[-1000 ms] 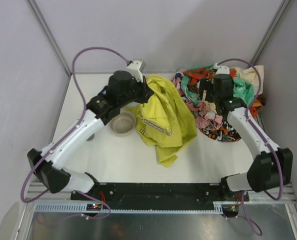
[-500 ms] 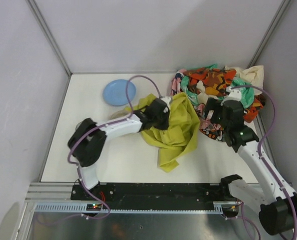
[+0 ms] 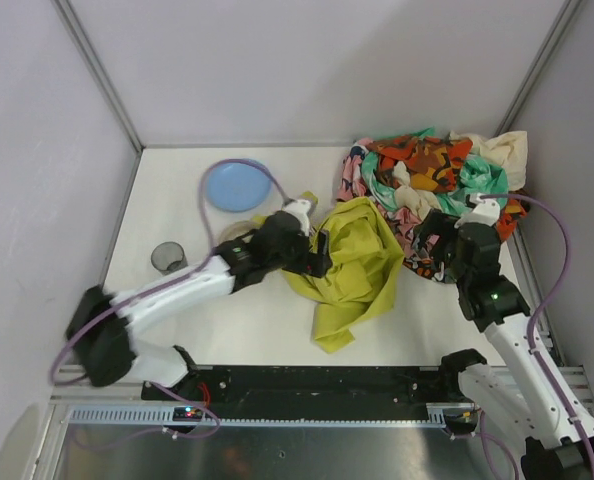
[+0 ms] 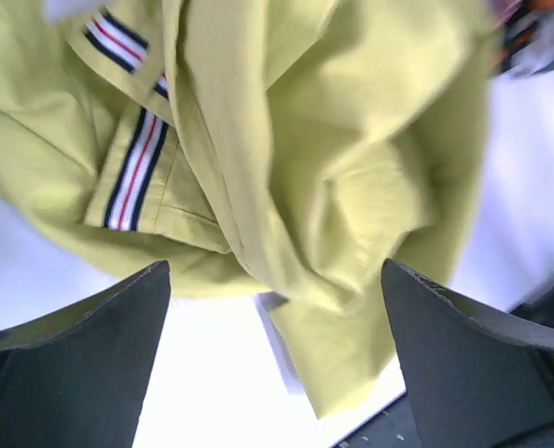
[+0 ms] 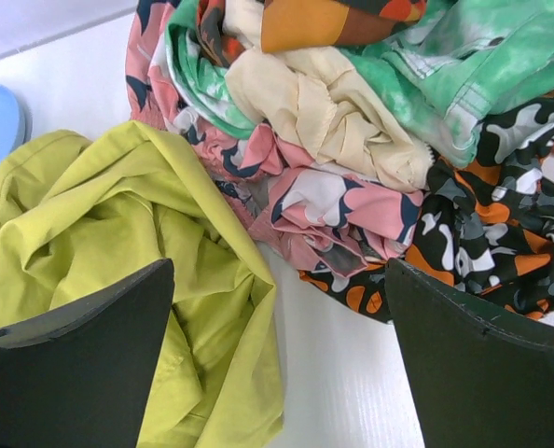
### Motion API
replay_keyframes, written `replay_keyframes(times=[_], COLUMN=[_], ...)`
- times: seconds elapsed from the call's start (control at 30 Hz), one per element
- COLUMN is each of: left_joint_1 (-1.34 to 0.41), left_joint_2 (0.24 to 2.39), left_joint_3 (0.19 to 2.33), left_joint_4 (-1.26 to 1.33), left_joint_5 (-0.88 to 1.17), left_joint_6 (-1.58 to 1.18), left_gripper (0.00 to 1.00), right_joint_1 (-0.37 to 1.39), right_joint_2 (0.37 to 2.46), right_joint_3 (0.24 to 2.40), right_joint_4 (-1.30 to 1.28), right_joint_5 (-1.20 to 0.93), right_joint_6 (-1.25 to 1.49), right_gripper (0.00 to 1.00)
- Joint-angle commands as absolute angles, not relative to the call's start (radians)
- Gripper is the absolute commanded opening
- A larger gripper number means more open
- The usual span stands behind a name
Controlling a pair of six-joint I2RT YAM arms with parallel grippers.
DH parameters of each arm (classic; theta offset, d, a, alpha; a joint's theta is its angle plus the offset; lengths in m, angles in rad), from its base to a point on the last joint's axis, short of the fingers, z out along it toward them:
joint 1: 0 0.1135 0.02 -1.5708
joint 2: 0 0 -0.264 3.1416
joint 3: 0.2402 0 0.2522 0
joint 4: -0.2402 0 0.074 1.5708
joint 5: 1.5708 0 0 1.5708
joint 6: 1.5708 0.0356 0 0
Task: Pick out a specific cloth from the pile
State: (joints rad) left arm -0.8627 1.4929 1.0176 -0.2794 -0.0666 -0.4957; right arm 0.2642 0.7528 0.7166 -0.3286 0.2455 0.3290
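The yellow-green cloth [image 3: 355, 268] lies crumpled on the white table, left of the pile [image 3: 432, 180] of orange-black, mint, cream and pink floral cloths, its right edge close against it. My left gripper [image 3: 317, 255] hovers at the cloth's left edge, open, with nothing held. In the left wrist view the cloth [image 4: 352, 140] and its striped band [image 4: 132, 173] lie beyond the wide-apart left gripper [image 4: 275, 273]. My right gripper [image 3: 432, 245] is open at the pile's near-left edge. The right wrist view shows the right gripper [image 5: 279, 266] over the strip of table between cloth [image 5: 118, 224] and pile [image 5: 352, 112].
A blue plate [image 3: 239, 186] sits at the back left. A beige bowl [image 3: 235, 232] shows partly behind the left arm. A dark cup [image 3: 167, 257] stands near the left edge. Grey walls enclose the table on three sides.
My left gripper opened and let go of the cloth, which now rests on the table. The right gripper opened fully and drew back from the pile toward the near edge.
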Motion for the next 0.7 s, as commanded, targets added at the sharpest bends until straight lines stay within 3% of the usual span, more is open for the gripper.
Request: replay_keyframes(times=[0.0,0.2,0.47,0.67], left_joint_1=[-0.870,-0.842,-0.282,-0.202], left_joint_2=[1.169,0.961,0.828,0.774], left_joint_3=[1.003,0.961,0.753,0.720], left_joint_4=[-0.331,-0.419,-0.440,-0.439], left_joint_5=[-0.205,-0.555,-0.252,-0.252], left_joint_6=[-0.478,-0.509,-0.724,-0.741], left_gripper=[0.99,1.00,1.00,1.00], right_joint_1=[0.257,0.258,0.257,0.256], right_joint_2=[0.701,0.642,0.527,0.499], right_joint_3=[0.714,0.701,0.637,0.596], right_joint_4=[-0.317,-0.315,-0.285,-0.255], right_joint_5=[0.297,0.387,0.496,0.517], right_joint_6=[0.331,0.323,0.304,0.293], right_gripper=[0.99,0.99,0.99,0.99])
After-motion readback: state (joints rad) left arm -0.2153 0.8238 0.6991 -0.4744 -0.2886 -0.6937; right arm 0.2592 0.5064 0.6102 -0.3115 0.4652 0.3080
